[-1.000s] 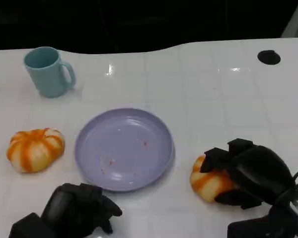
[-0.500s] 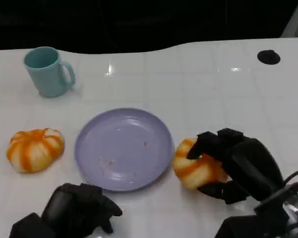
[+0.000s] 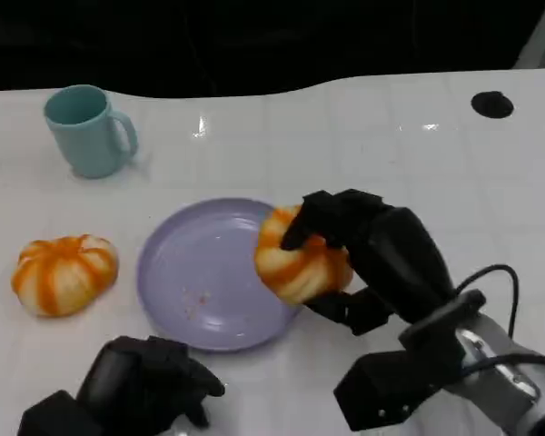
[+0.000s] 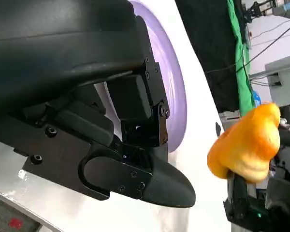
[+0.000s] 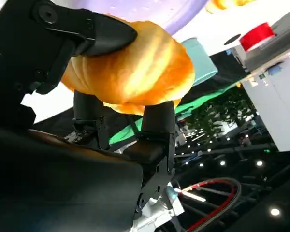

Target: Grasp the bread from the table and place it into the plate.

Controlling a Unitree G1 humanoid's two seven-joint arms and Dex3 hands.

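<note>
My right hand (image 3: 372, 259) grips an orange-and-cream bread roll (image 3: 295, 263) and holds it raised above the right rim of the lilac plate (image 3: 200, 272). The right wrist view shows the bread (image 5: 130, 67) pinched between black fingers (image 5: 94, 31), with the plate (image 5: 150, 9) beyond it. In the left wrist view the same bread (image 4: 246, 145) hangs beside the plate (image 4: 171, 92). A second, similar bread (image 3: 64, 272) lies on the table left of the plate. My left hand (image 3: 145, 381) rests near the table's front edge with its fingers curled in, holding nothing.
A teal mug (image 3: 88, 130) stands at the back left of the white table (image 3: 418, 173). A small black disc (image 3: 491, 104) lies at the back right. The table's far edge borders a dark background.
My right hand has lifted the bread off the table at the right and carried it leftward, up over the plate's right rim. The left hand, the other bread and the mug have not moved.
</note>
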